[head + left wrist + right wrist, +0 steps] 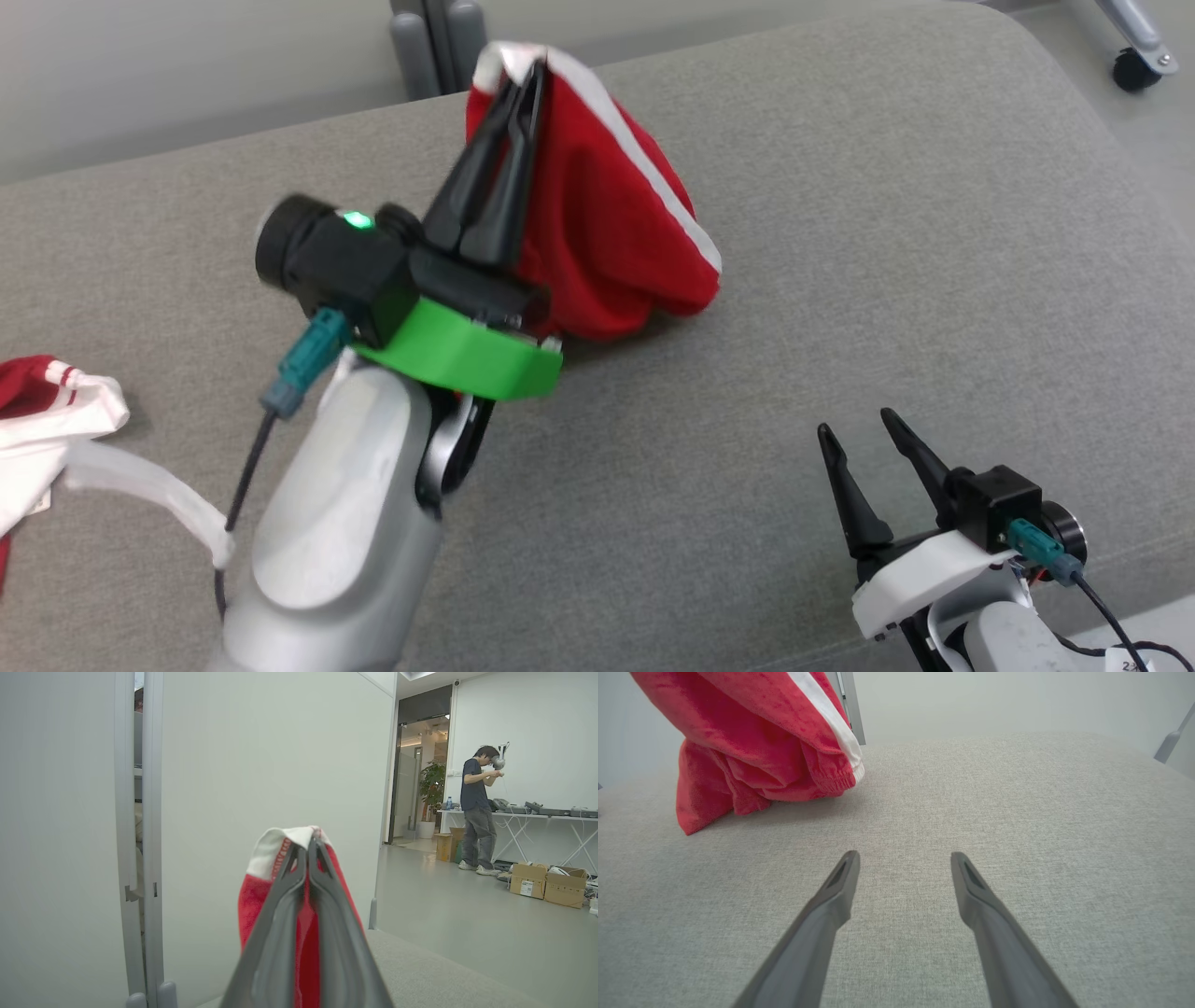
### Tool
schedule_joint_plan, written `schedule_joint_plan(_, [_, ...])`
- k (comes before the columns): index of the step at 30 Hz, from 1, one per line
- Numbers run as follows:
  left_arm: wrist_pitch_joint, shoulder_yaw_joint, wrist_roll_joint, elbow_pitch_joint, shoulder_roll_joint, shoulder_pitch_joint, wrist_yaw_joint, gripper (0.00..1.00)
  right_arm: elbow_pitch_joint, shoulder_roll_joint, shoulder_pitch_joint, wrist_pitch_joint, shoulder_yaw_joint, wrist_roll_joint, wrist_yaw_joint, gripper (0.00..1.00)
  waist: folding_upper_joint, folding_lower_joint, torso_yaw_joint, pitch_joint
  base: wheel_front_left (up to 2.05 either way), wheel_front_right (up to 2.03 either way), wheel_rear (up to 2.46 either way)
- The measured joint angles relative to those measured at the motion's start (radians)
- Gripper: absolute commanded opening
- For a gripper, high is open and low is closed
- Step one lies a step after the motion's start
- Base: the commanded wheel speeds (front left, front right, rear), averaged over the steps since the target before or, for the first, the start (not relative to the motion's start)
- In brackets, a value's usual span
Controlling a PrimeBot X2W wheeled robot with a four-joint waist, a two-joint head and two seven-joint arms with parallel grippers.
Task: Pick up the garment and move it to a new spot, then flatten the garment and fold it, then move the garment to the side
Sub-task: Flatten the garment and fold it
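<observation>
One broad surface point(840, 233) covered in grey woven fabric stretched across the head view, rounded at its far right corner. At its left edge lay a crumpled red and white cloth point(47, 420). A black caster wheel point(1134, 67) stood on the floor at the upper right. In the left wrist view, a pale partition wall point(261, 756) rose behind the surface. To the right of it the room opened onto a grey floor point(444, 905), with a potted plant point(432, 781) by a doorway, a person point(476, 812) standing near the far wall, and cardboard boxes point(546, 884) on the floor.

The silver left arm point(336, 504), with a green collar at the wrist, rose from the lower left and angled up toward the far edge. The left gripper point(525, 75) was closed, pinching the white-trimmed top edge of the red garment point(607, 224). The garment hung from that pinch like a tent, just right of the arm, with its lower folds resting on the surface near the far middle. The right gripper point(856, 425) sat at the lower right with its fingers spread apart and empty. It pointed toward the far edge, well apart from the garment.
</observation>
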Motion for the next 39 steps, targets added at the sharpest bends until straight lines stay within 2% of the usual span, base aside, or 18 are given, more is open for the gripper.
schedule_joint_plan(4, [0.000, 0.045, 0.024, 0.082, 0.017, 0.154, 0.000, 0.00, 0.001, 0.000, 0.005, 0.000, -0.012, -0.012, 0.000, 1.00, -0.0001, 0.0000, 0.044, -0.012, 0.00, 0.00, 0.00])
schedule_joint_plan(8, [0.001, 0.165, 0.027, 0.166, 0.040, 0.305, 0.000, 0.00, 0.002, 0.001, 0.004, 0.000, -0.008, -0.016, 0.000, 1.00, -0.0001, 0.0000, 0.090, -0.025, 0.00, 0.00, 0.00])
schedule_joint_plan(14, [0.001, 0.253, 0.050, 0.229, 0.047, 0.428, 0.000, 0.00, 0.003, 0.000, 0.003, 0.000, -0.011, -0.017, 0.000, 1.00, -0.0001, 0.0000, 0.146, -0.043, 0.00, 0.00, 0.00])
schedule_joint_plan(15, [0.001, 0.263, 0.050, 0.239, 0.044, 0.438, 0.000, 0.18, 0.004, 0.000, 0.003, 0.000, -0.011, -0.017, 0.000, 1.00, -0.0001, 0.0000, 0.152, -0.045, 0.00, 0.00, 0.00])
schedule_joint_plan(16, [0.001, 0.279, 0.050, 0.251, 0.040, 0.448, 0.000, 0.43, 0.004, 0.000, 0.003, 0.000, -0.010, -0.019, 0.000, 1.00, -0.0001, 0.0000, 0.160, -0.047, 0.00, 0.00, 0.00])
schedule_joint_plan(17, [0.001, 0.301, 0.050, 0.258, 0.032, 0.456, 0.000, 0.94, 0.005, 0.001, 0.004, 0.000, -0.009, -0.019, 0.000, 1.00, -0.0001, 0.0000, 0.166, -0.050, 0.00, 0.00, 0.00])
schedule_joint_plan(18, [0.001, 0.326, 0.052, 0.264, 0.026, 0.458, 0.000, 1.00, 0.007, 0.001, 0.004, 0.000, -0.010, -0.020, 0.000, 1.00, -0.0001, 0.0000, 0.172, -0.052, 0.00, 0.00, 0.00])
schedule_joint_plan(23, [0.001, 0.434, 0.093, 0.250, 0.012, 0.485, 0.035, 1.00, 0.013, 0.001, 0.012, 0.000, -0.008, -0.022, 0.000, 1.00, -0.0001, 0.0000, 0.182, -0.073, 0.00, 0.00, 0.00])
schedule_joint_plan(27, [0.001, 0.466, 0.121, 0.218, 0.004, 0.518, 0.045, 1.00, 0.012, 0.001, 0.022, 0.000, -0.011, -0.022, 0.000, 1.00, -0.0001, 0.0000, 0.184, -0.095, 0.00, 0.00, 0.00])
schedule_joint_plan(33, [0.001, 0.410, 0.101, 0.216, 0.002, 0.576, 0.047, 1.00, 0.020, 0.001, 0.050, 0.000, -0.016, -0.019, 0.000, 1.00, -0.0001, 0.0000, 0.185, -0.128, 0.00, 0.00, 0.00])
schedule_joint_plan(39, [0.001, 0.347, 0.060, 0.203, 0.001, 0.593, 0.068, 1.00, 0.038, 0.001, 0.063, 0.000, -0.022, -0.016, 0.000, 1.00, 0.0000, 0.0000, 0.193, -0.132, 0.00, 0.00, 0.00])
